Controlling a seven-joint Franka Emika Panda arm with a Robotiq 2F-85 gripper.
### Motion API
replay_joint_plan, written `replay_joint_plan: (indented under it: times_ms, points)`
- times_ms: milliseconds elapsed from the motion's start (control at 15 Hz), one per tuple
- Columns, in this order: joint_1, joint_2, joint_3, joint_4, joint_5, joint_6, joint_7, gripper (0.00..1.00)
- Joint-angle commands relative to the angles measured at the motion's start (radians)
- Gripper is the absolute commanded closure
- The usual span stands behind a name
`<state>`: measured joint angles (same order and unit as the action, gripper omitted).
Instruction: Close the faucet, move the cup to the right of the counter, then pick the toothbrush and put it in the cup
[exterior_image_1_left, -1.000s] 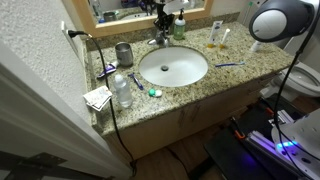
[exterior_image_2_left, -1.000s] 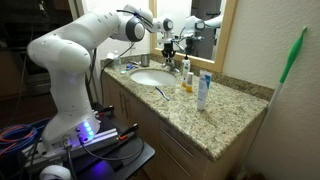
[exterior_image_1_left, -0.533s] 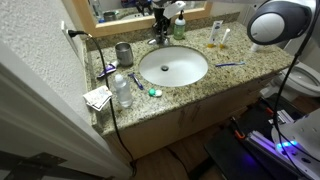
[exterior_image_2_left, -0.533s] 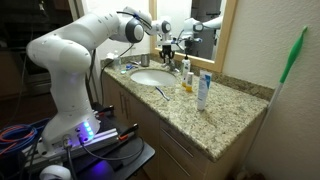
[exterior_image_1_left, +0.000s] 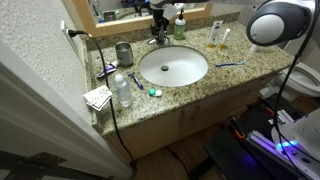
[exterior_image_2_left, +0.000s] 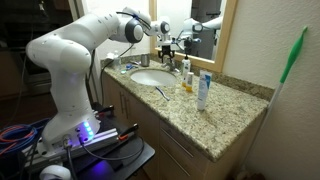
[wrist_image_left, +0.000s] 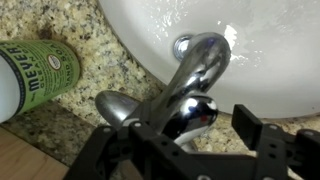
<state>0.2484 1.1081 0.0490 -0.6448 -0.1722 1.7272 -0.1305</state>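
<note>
Bathroom vanity with a speckled granite bench and a white oval basin, shown in both exterior views and from the wrist. The hand hangs directly over the faucet, its jaws spread wide to either side of the chrome head and gripping nothing. A green soap bottle stands just beside the faucet.

The faucet is rigid, fixed to the bench and highly polished, so it probably offers a slippery surface. Its lever is better pushed near the free end than pinched. Whether water runs cannot be told.

The cup stands upright on the bench near the hand, off to one side of the basin. It looks stiff, light and smooth-walled. A grip across its body at mid-height, with the jaws well spread, should hold it without tipping.

The toothbrush lies flat on the bench well apart from the hand, on the opposite side of the basin from the cup. It is thin and light and rests on hard stone. It likely calls for a low pinch across the handle near mid-length, with the fingertips almost touching the granite.
</note>
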Motion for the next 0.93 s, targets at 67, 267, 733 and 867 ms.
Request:
replay_joint_plan:
  times_ms: [67, 267, 733, 867]
  points:
    - [0.000, -0.055, 0.002, -0.038, -0.009, 0.004, -0.032, 0.00]
    - [0.017, -0.117, -0.012, -0.074, -0.037, 0.018, -0.029, 0.00]
    - [0.019, -0.143, 0.022, -0.042, -0.017, 0.114, -0.126, 0.00]
    - [0.018, -0.158, 0.023, -0.060, -0.017, 0.125, -0.127, 0.00]
